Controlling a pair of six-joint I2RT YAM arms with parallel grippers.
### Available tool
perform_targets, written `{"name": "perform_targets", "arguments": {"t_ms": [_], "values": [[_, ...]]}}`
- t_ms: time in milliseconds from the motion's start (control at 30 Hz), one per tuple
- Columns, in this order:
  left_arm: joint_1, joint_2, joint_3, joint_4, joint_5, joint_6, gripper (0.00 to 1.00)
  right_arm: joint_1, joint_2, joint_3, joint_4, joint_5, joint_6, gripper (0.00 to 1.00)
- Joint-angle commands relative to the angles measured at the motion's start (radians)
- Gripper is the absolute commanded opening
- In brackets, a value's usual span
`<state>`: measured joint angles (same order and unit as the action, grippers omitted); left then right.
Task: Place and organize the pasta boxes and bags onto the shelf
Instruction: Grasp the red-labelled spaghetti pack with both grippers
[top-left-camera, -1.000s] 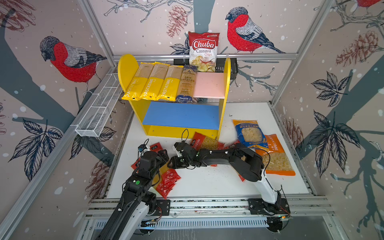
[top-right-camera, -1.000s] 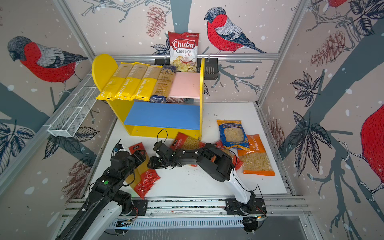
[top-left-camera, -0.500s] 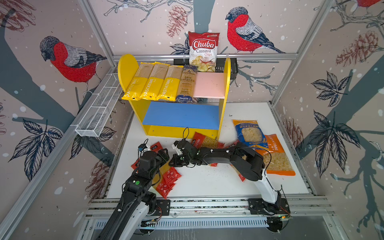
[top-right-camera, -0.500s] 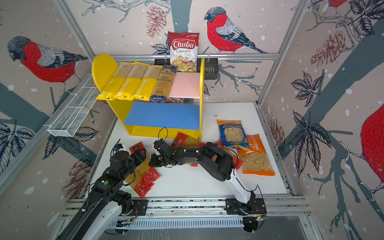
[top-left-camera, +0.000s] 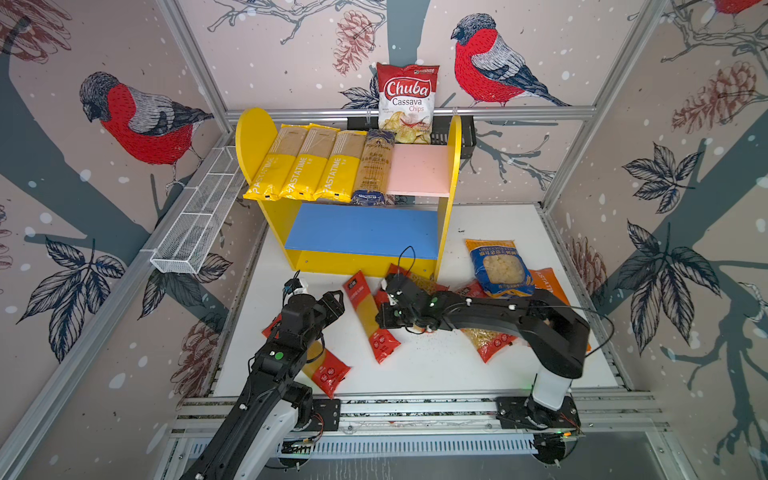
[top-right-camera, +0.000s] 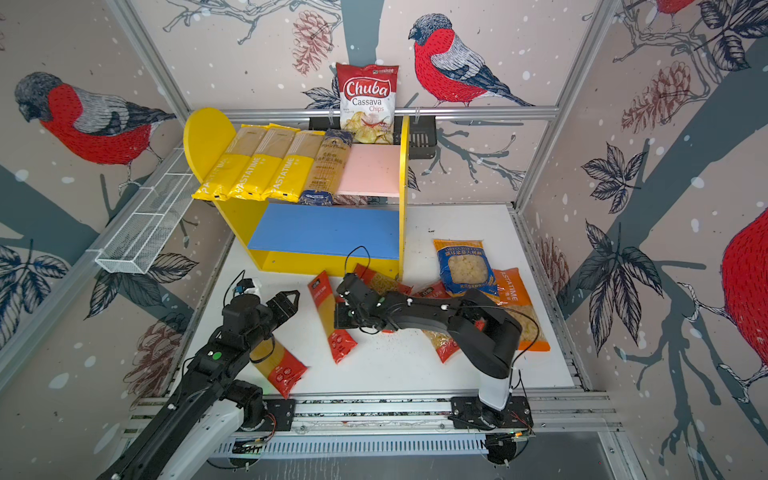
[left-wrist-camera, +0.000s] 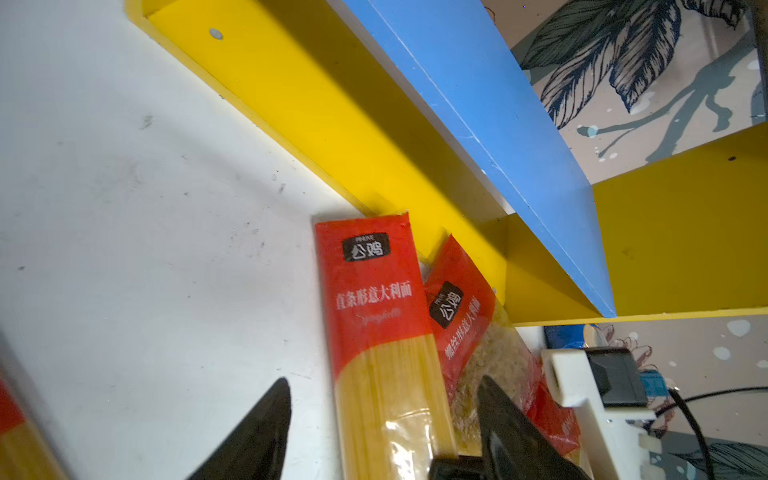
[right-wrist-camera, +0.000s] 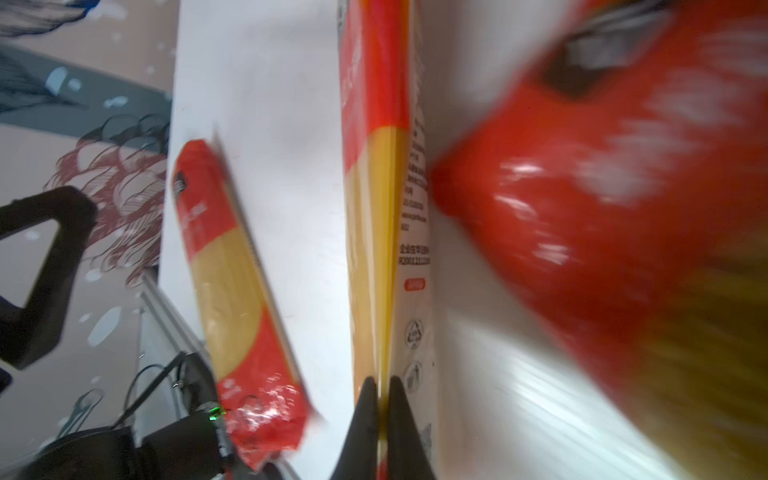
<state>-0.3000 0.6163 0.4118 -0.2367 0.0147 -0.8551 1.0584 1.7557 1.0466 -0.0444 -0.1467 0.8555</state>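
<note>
Two-tier shelf with rounded yellow side panels: on its pink upper board sit three glossy yellow PASTATIME packs side by side, plus one clear spaghetti pack with dark blue ends right beside them, all four hanging a bit over the front edge. The blue lower board is bare. Two long, flat red spaghetti packs with clear middles: one is held up over the white table, the other lies on it. The first red spaghetti pack is in front of the shelf, and the right gripper has its black tapered fingers pressed nearly together on that pack's thin side seam. The second red spaghetti pack is half hidden under the left arm. The left gripper is spread wide and holds nothing. Off to the right there's one crinkly blue bag lying partly over one orange bag. The short red bags are mostly buried under the right arm; at least two, but I honestly can't count them. Up close in the right wrist view, one of them is just a red blur.
</note>
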Motion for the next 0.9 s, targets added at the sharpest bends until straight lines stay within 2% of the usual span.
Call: {"name": "perform_targets", "arguments": {"t_ms": [0, 133, 267, 400, 633, 733, 867], "values": [[-0.016, 0.03, -0.013, 0.126, 0.083, 0.013, 0.69, -0.03, -0.091, -0.13, 0.099, 0.081, 0.104, 0.0], [-0.087, 0.088, -0.047, 0.224, 0.099, 0.001, 0.7, -0.046, -0.126, -0.269, 0.213, 0.057, 0.208, 0.0], [-0.147, 0.168, -0.098, 0.303, 0.115, -0.029, 0.69, -0.04, -0.098, -0.303, 0.323, -0.039, 0.228, 0.04], [-0.148, 0.187, -0.18, 0.373, 0.137, -0.057, 0.62, -0.054, -0.107, -0.287, 0.324, -0.121, 0.118, 0.18], [-0.148, 0.2, -0.28, 0.488, 0.177, -0.114, 0.51, -0.136, -0.095, -0.253, 0.195, -0.249, -0.103, 0.47], [-0.148, 0.213, -0.302, 0.507, 0.184, -0.123, 0.48, -0.146, -0.063, -0.208, 0.127, -0.272, -0.186, 0.54], [-0.148, 0.223, -0.325, 0.512, 0.179, -0.128, 0.43, -0.149, -0.011, -0.175, 0.101, -0.283, -0.238, 0.58]]}}
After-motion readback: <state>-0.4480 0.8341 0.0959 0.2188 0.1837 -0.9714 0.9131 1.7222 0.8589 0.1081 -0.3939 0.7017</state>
